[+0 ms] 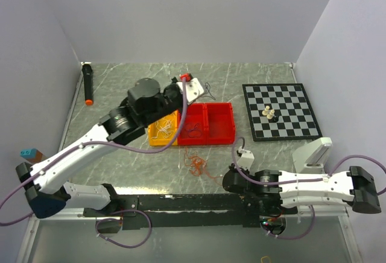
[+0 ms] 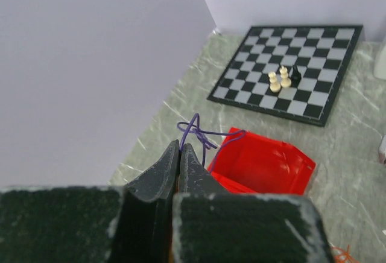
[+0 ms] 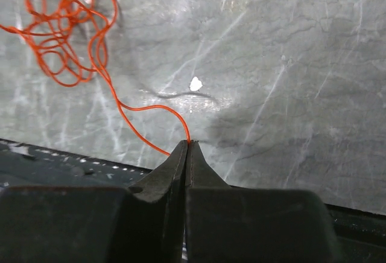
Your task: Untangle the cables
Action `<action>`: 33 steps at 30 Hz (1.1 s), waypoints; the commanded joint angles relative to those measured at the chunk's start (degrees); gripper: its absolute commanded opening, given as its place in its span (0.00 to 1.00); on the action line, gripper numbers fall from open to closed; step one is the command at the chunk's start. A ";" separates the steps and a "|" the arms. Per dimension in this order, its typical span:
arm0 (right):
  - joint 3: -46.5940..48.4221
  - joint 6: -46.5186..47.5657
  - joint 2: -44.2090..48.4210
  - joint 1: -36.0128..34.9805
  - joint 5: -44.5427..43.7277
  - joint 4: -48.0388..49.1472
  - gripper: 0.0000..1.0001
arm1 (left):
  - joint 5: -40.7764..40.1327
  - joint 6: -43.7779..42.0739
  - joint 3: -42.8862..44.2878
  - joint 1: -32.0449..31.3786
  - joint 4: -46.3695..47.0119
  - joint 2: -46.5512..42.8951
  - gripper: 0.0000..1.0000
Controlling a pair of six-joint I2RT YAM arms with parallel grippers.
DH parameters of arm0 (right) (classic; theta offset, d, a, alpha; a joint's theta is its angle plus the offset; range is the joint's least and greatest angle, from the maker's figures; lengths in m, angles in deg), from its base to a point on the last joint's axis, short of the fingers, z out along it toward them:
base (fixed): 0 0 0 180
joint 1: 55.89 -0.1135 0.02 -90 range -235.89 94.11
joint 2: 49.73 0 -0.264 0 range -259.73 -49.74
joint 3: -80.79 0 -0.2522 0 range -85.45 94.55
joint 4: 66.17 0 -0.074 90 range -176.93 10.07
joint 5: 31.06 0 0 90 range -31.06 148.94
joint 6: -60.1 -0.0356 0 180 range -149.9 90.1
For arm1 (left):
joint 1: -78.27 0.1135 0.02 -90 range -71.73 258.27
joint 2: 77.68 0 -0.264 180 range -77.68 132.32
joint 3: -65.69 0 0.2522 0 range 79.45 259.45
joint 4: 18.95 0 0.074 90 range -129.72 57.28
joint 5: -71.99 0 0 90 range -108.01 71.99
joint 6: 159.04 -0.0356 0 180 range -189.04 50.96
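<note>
My left gripper [image 1: 201,88] [image 2: 180,145] is shut on a thin purple cable [image 2: 196,131] and holds it in the air above the far edge of the red bin [image 1: 218,121] [image 2: 265,165]; the cable also shows in the top view [image 1: 208,88]. My right gripper [image 1: 223,180] [image 3: 188,144] is shut on the end of an orange cable [image 3: 60,40], whose loose coil [image 1: 198,164] lies on the table in front of the red bin. A white cable [image 1: 163,130] lies in the yellow bin [image 1: 152,136]. A dark cable [image 1: 193,131] lies in the red bin.
A chessboard [image 1: 295,109] [image 2: 313,52] with a few pieces [image 1: 269,114] lies at the right. A black marker with an orange tip [image 1: 87,84] lies at the far left. A white stand [image 1: 313,154] is by the right arm. Walls close in on three sides.
</note>
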 commanded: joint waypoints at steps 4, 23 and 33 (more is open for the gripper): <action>-1.02 -2.88 5.08 -1.07 -3.17 -4.49 0.00 | 0.62 3.50 -2.87 1.72 7.94 3.69 0.01; -1.55 -3.94 8.07 -1.16 -5.28 -6.60 0.00 | 5.89 1.92 -11.23 7.52 16.73 11.08 0.01; -1.90 -3.76 8.51 -1.16 -5.19 -6.07 0.00 | 6.68 0.42 -12.11 7.35 19.20 8.54 0.01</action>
